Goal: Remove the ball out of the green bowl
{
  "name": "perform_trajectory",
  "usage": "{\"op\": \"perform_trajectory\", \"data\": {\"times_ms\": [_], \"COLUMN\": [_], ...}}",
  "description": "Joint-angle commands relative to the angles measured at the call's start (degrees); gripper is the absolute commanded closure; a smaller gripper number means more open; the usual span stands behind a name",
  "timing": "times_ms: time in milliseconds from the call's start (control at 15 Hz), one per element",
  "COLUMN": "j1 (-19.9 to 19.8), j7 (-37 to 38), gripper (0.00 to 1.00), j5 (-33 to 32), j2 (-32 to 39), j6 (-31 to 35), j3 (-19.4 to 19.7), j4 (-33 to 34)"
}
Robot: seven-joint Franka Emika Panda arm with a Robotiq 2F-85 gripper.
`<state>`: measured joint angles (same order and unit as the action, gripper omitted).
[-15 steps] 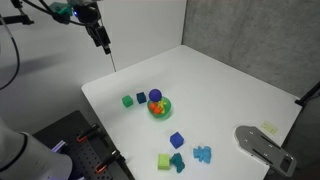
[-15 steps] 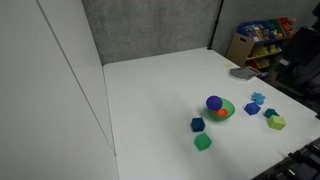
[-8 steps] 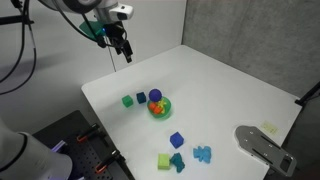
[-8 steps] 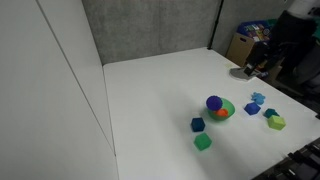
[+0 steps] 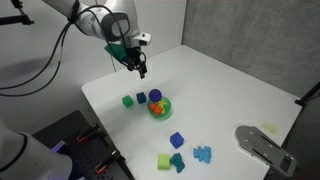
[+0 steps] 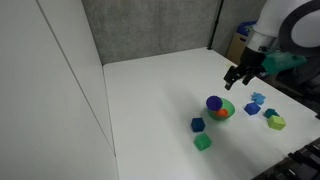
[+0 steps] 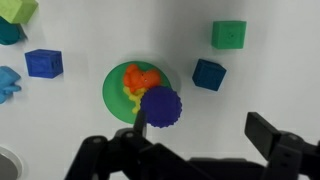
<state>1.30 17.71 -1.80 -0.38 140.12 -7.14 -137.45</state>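
Note:
The purple ball (image 7: 160,107) sits in the green bowl (image 7: 113,88) on top of an orange and yellow toy (image 7: 138,80). The ball (image 5: 155,96) and bowl (image 5: 159,110) show in both exterior views, ball (image 6: 214,103) and bowl (image 6: 229,106). My gripper (image 7: 196,128) is open and empty, hovering above the table with the ball just beside its left finger in the wrist view. In the exterior views the gripper (image 5: 139,68) (image 6: 235,82) hangs high above the table, behind the bowl.
Dark blue cubes (image 7: 209,74) (image 7: 43,63) and a green cube (image 7: 229,34) lie around the bowl. A yellow-green block (image 7: 17,9) and light blue toy (image 7: 8,82) lie at the left in the wrist view. A grey object (image 5: 262,143) sits near a table corner.
The arm has swung in over the table and come down toward the bowl. The ball and the other toys have not moved.

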Motion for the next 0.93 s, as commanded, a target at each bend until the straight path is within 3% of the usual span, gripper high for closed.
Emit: {"op": "perform_trajectory", "data": {"times_ms": [0,67,333,600,867], "j1": [0.9,1.2,1.7,1.9,2.0], "j7": [0.1,-0.2,-0.2,5.7,5.6], "gripper": [0.00,0.00,0.00,0.00,0.00], "j5": [-0.8,0.1,0.2,-9.4,-9.7], "j2": [5.7,3.6,4.8,7.1,10.2], "j6": [0.8,0.8,0.9,4.1,7.4], "j3": [1.8,1.9,2.4,4.6,6.1], "j4": [4.5,1.9,2.4,2.9,3.5]}}
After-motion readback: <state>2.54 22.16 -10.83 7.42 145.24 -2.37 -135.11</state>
